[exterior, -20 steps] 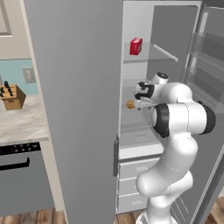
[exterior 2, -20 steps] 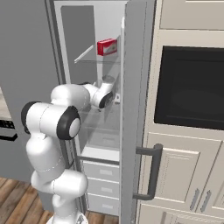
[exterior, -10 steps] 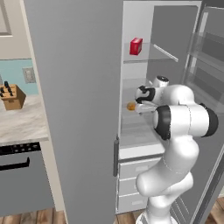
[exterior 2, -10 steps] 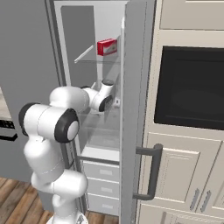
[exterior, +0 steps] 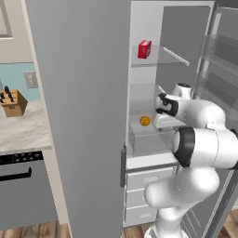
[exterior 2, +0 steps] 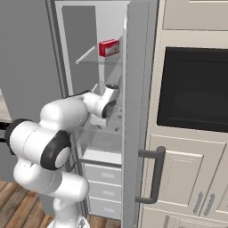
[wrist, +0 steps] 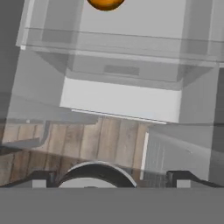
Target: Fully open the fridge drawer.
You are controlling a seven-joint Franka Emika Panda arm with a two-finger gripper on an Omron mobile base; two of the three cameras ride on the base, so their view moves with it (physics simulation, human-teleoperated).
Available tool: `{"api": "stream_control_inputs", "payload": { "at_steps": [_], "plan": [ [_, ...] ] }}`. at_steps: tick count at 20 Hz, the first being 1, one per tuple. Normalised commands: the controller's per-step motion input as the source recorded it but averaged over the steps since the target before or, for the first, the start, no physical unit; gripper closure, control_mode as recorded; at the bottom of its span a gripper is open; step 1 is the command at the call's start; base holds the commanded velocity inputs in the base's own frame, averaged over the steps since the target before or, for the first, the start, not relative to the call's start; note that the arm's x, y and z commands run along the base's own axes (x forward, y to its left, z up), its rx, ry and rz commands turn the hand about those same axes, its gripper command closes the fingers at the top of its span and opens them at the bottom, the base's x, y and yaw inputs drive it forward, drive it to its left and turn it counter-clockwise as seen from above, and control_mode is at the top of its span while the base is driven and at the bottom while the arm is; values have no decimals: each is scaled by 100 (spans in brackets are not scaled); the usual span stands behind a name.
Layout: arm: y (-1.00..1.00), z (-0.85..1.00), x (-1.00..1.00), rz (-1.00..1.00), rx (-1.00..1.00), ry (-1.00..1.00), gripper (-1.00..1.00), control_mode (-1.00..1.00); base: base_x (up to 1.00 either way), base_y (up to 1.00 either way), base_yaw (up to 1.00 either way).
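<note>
Tool [exterior: 160, 103] above clear fridge drawer [exterior: 146, 139]; red box [exterior: 144, 49] unreadable.

Light is even and flat in all views, rendered look, no clear light source. Robot arm is the brightest part, white; fridge inside is mostly grey, w/ a darker side wall. The robot arm [exterior: 204, 139] has soft grey shading on its underside, no hard shadow on the floor. Clear drawer [exterior: 144, 137] looks as a pale grey haze; its edges are faint, w/ weak reflections at 3 o'clock on the door shelves [exterior: 218, 60]. Oven window [exterior 2: 193, 91] is dark, w/ a dim sheen. Hand view is soft and a bit blurry; the orange [wrist: 105, 3] at 12 o'clock is cut by the frame. No lens distortion at edges.
</note>
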Motion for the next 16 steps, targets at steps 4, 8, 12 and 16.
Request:
{"api": "stream_control_inputs", "payload": {
  "at_steps": [4, 8, 12, 16],
  "plan": [
    [13, 97, -22, 1, 1, -36, -100, -100, 0, 0, 0],
    [59, 76, -23, 4, -1, -39, -100, -100, 0, 0, 0],
    [45, 51, -55, 1, -3, -20, -100, -100, 0, 0, 0],
    [8, 44, -71, 0, 0, -16, -100, -100, 0, 0, 0]
  ]
}}
